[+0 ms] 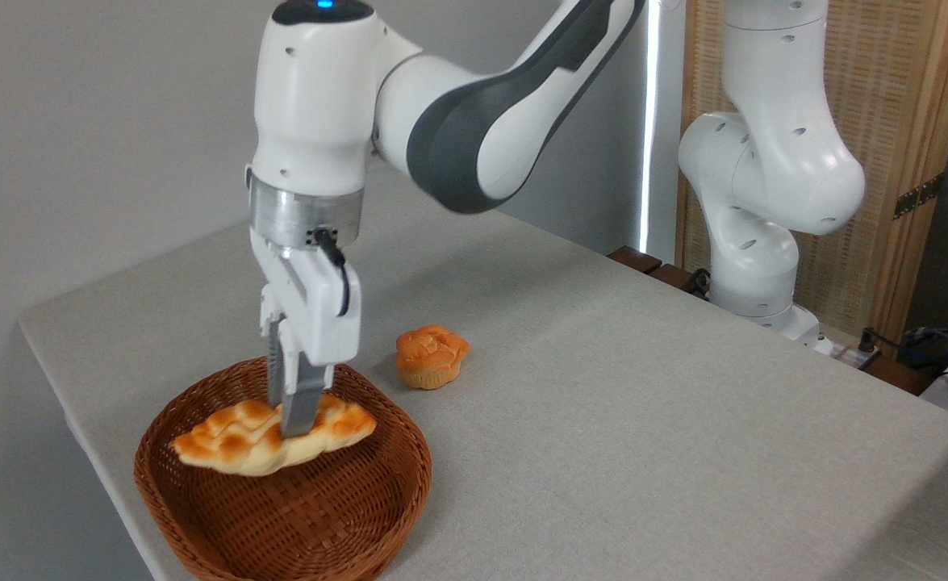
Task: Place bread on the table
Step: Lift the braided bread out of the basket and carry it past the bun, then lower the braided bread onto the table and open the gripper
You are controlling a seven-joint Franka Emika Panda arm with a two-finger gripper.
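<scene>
The bread (pixel 231 444), a long braided loaf with a golden-orange top and pale underside, hangs over the brown wicker basket (pixel 280 516), its right end tilted up. My gripper (pixel 288 420) comes straight down from above and is shut on the bread at its middle, one finger in front and one behind. The loaf seems lifted a little off the basket's floor. The table (pixel 643 403), covered in light grey-beige cloth, spreads out to the right of the basket.
A small round orange bun (pixel 432 355) lies on the cloth just behind and right of the basket. The arm's white base (pixel 756 266) stands at the table's far right edge. The table's left edge and rounded corner run close by the basket.
</scene>
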